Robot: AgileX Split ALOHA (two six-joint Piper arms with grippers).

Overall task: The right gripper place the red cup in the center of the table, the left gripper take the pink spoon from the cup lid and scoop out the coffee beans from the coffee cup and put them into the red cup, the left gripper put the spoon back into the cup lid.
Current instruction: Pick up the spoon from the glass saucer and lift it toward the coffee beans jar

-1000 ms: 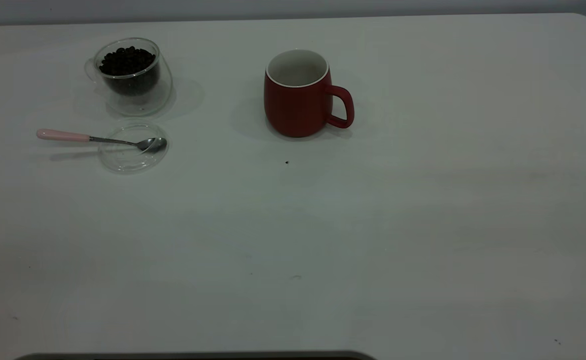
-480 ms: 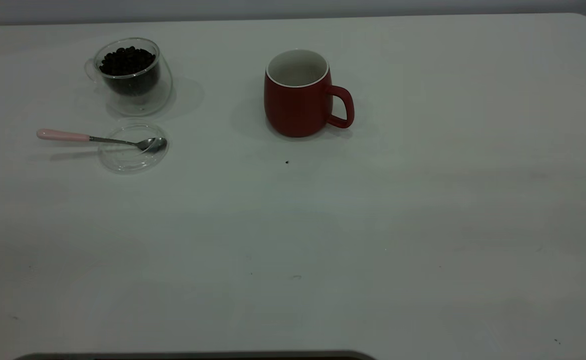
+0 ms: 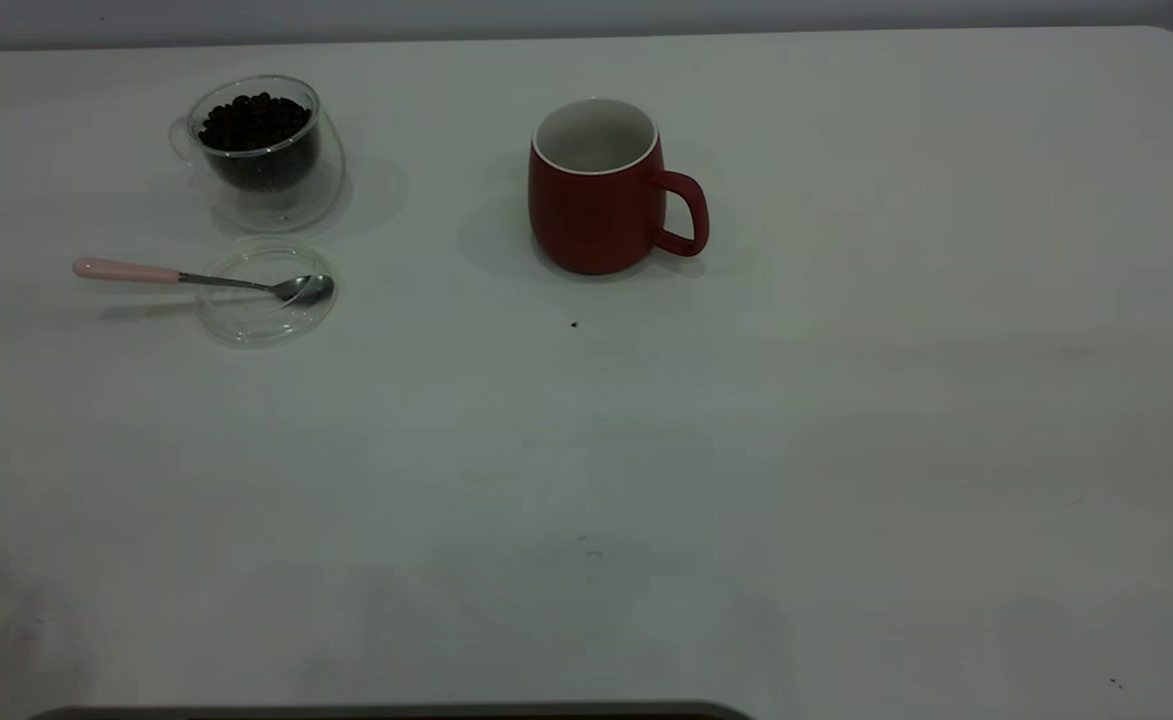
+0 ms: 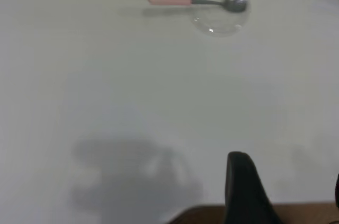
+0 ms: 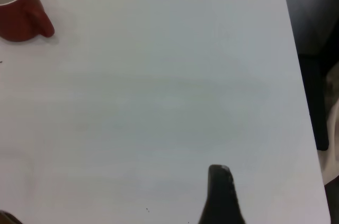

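The red cup (image 3: pixel 596 190) stands upright on the table (image 3: pixel 746 450), far middle, handle to the right; it also shows in the right wrist view (image 5: pixel 18 9). The coffee cup (image 3: pixel 264 150) holds the coffee beans (image 3: pixel 253 122) at the far left. In front of it the pink spoon (image 3: pixel 196 278) lies with its bowl in the cup lid (image 3: pixel 266 295) and its handle pointing left; spoon (image 4: pixel 196 0) and lid (image 4: pixel 218 9) show in the left wrist view. My left gripper (image 4: pixel 288 173) is open and empty, far from the spoon. My right gripper (image 5: pixel 220 195) hovers over bare table, far from the red cup.
Neither arm shows in the exterior view. A tiny dark speck (image 3: pixel 574 324) lies in front of the red cup. The table's right edge (image 5: pixel 296 75) runs close to my right gripper, with dark floor beyond it.
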